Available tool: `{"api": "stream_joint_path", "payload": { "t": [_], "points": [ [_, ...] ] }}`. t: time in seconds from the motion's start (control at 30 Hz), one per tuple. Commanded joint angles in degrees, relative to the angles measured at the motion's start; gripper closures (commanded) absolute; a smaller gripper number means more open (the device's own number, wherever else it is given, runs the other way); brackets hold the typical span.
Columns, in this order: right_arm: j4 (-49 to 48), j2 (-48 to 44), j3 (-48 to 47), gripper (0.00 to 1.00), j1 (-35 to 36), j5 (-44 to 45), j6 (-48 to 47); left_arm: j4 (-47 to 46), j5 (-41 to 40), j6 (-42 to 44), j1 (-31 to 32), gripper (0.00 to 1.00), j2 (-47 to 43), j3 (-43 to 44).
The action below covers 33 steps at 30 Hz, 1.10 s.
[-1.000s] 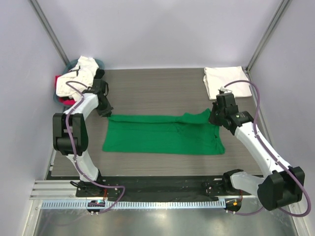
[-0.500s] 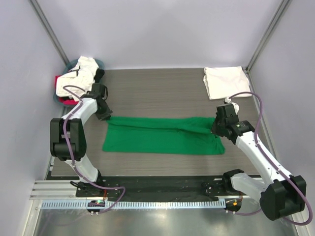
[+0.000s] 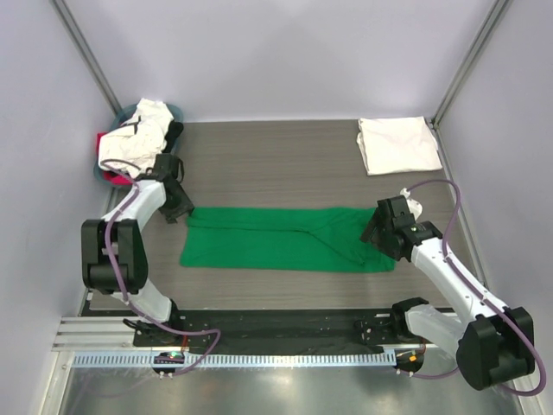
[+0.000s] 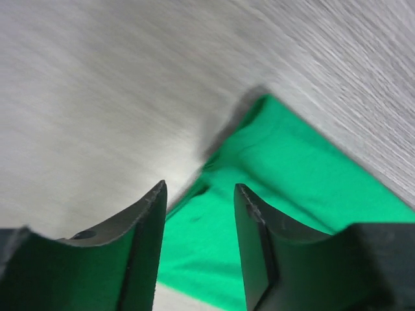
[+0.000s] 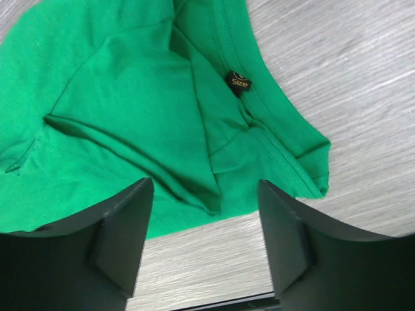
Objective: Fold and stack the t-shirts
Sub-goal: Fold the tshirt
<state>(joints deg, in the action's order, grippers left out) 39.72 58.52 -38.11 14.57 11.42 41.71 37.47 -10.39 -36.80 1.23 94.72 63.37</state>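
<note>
Grey table (image 3: 276,164), green t-shirt (image 3: 259,242) folded lengthwise: left gripper (image 3: 185,212) and right gripper (image 3: 374,232), fingers apart, should lift off without dragging.

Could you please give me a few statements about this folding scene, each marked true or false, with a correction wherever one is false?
1. The green t-shirt lies on the table as a long band. True.
2. The right gripper is shut on the green t-shirt. False: its jaws stand apart over the collar end, holding nothing.
3. A folded white t-shirt lies at the table's far right corner. True.
4. The basket is empty. False: shirts are heaped in it, a crumpled white shirt on top.
5. The left gripper is over the folded white t-shirt. False: it is open at the green t-shirt's far left corner.
</note>
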Motion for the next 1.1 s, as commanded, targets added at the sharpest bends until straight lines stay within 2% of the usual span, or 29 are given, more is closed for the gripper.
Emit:
{"api": "stream_joint_path", "payload": {
  "t": [0.0, 0.13, 0.17, 0.23, 0.3, 0.43, 0.47, 0.53, 0.6, 0.77, 1.07],
  "points": [
    [-0.4, -2.0, -0.4, 0.27, 0.3, 0.6, 2.1, 2.2, 0.2, 0.3, -4.4, 0.52, -7.9, -1.1],
    [-4.0, -0.2, -3.0, 0.3, 0.3, -4.1, -1.0, 6.2, 3.9, 3.4, -6.9, 0.5, -14.5, -0.9],
    [-8.0, 0.4, -3.3, 0.32, 0.5, -6.2, -2.1, 6.8, 4.9, 4.2, -6.9, 0.48, -17.1, -1.0],
    [-11.4, 4.3, -5.2, 0.37, 1.2, -12.8, -3.7, 8.8, 9.2, 5.8, -6.9, 0.47, -19.4, -1.9],
    [-13.4, 11.2, -7.8, 0.4, 2.9, -14.6, -4.9, 9.7, 12.6, 7.1, -7.0, 0.47, -22.9, -3.2],
    [-14.1, 22.6, -15.8, 0.47, 5.3, -14.7, -7.9, 13.9, 10.8, 8.8, -6.9, 0.47, -29.1, -7.4],
    [-14.4, 24.3, -16.8, 0.49, 5.6, -14.5, -8.2, 13.8, 8.9, 7.8, -6.6, 0.46, -30.4, -7.7],
    [-14.9, 28.6, -19.3, 0.53, 6.2, -13.9, -8.8, 13.2, 11.9, 8.7, -6.2, 0.46, -34.3, -8.1],
    [-14.9, 31.1, -20.6, 0.57, 6.3, -13.4, -9.2, 10.4, 10.9, 8.0, -6.2, 0.45, -37.4, -9.6],
    [-15.2, 35.8, -22.4, 0.61, 7.8, -13.3, -9.6, 10.7, 10.0, 8.2, -6.2, 0.46, -37.9, -9.8],
    [-14.5, 37.4, -21.2, 0.68, 11.3, -12.8, -8.8, 10.5, 10.0, 8.6, -6.2, 0.47, -39.3, -9.8]
  ]
}}
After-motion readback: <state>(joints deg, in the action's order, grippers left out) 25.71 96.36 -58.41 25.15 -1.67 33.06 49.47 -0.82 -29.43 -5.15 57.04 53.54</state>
